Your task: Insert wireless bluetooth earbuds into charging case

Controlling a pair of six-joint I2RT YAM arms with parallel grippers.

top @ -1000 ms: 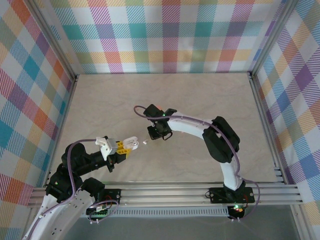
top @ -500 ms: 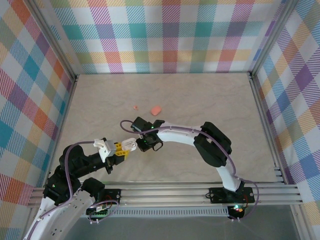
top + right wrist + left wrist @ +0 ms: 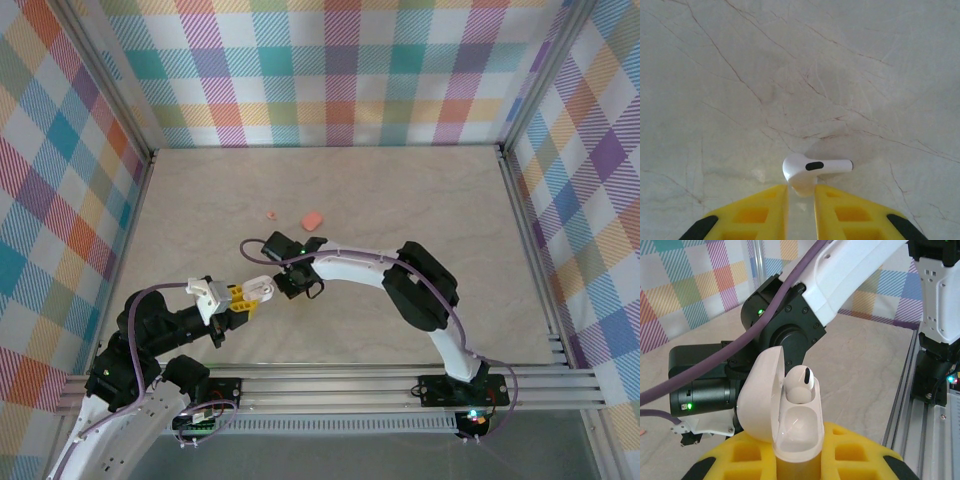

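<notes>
My left gripper [image 3: 797,452] is shut on the open white charging case [image 3: 796,425], held upright with its lid [image 3: 760,390] swung left. One white earbud [image 3: 801,384] sits in the far slot; the near slot is hollow. My right gripper [image 3: 801,190] is part open just over a second white earbud [image 3: 812,169], its stem pointing right, on the marbled table. In the top view the right gripper [image 3: 288,281] is right beside the case [image 3: 260,288] in the left gripper [image 3: 243,297]. A salmon-pink earbud [image 3: 270,213] lies further back on the table.
A salmon-pink case [image 3: 312,219] lies on the table [image 3: 420,200] behind the right arm. The right arm's black wrist [image 3: 785,325] looms just behind the white case. Aluminium rails [image 3: 350,385] line the near edge; plaid walls enclose the other sides.
Since a second ago the right gripper has swung left and nearer, up to the held case, uncovering the pink case and pink earbud. In the last half second almost nothing has moved.
</notes>
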